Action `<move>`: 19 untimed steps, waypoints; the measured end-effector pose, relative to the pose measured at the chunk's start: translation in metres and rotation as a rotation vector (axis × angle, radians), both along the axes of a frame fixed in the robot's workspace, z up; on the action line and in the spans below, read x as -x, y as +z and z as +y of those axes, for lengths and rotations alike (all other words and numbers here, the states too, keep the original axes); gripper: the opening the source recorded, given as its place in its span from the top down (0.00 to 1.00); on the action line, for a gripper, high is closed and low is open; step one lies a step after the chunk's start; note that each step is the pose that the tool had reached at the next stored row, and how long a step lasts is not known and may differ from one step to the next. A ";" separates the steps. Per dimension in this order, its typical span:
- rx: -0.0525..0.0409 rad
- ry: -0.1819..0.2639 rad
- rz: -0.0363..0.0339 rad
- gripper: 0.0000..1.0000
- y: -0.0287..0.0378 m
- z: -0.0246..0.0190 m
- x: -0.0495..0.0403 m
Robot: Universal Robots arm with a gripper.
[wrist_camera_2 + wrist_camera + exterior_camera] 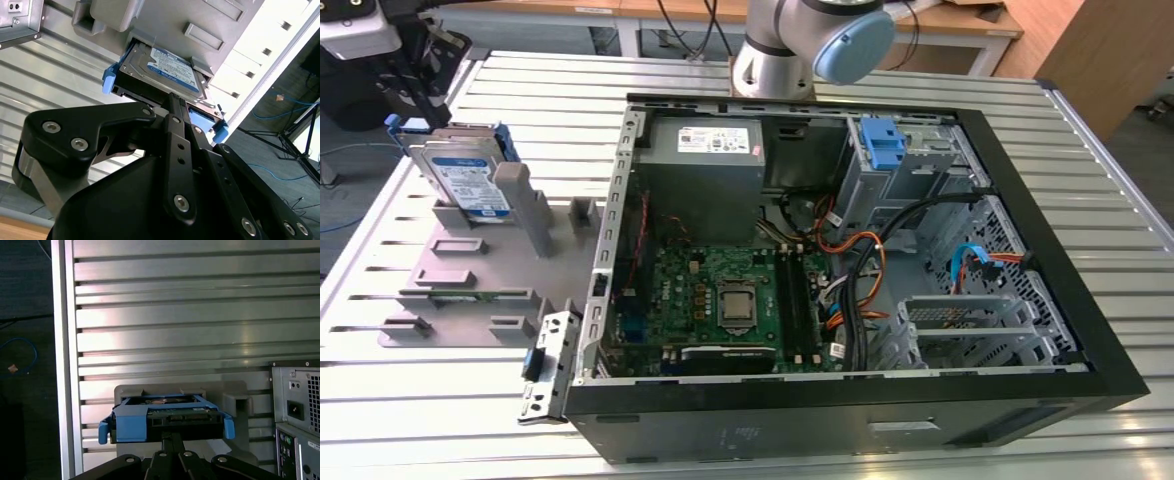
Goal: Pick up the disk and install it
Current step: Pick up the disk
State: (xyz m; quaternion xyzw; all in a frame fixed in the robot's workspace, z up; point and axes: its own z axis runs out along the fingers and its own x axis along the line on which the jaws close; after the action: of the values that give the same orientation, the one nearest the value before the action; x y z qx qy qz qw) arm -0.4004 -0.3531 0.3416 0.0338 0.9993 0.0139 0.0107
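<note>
The disk (464,180) is a silver hard drive with a white-and-blue label and blue side rails. It stands on edge in a slot of the grey holder (467,290) at the exterior view's left. My gripper (427,112) hangs right above its upper edge. In both wrist views the disk (165,67) (165,420) lies just past the gripper (172,100) (172,440). The fingers are drawn together, shut, with their tips at the middle of the disk's near edge. They pinch no part of it.
The open computer case (1067,300) lies to the exterior view's right of the holder, with a motherboard (720,300), a grey power-supply box (707,140) and a drive cage with a blue latch (885,145). The slatted metal table (440,420) carries everything. Its edge and the floor's cables are to the exterior view's left of the disk.
</note>
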 end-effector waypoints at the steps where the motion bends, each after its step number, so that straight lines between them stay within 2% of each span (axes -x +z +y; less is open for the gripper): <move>1: 0.0000 0.013 0.0000 0.89 0.0000 0.0000 0.0000; 19: 0.0000 0.339 0.0000 0.89 -0.0001 0.0000 0.0000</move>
State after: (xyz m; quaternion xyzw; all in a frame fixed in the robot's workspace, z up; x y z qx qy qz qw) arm -0.4004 -0.3531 0.3414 -0.1353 0.9907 0.0156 0.0082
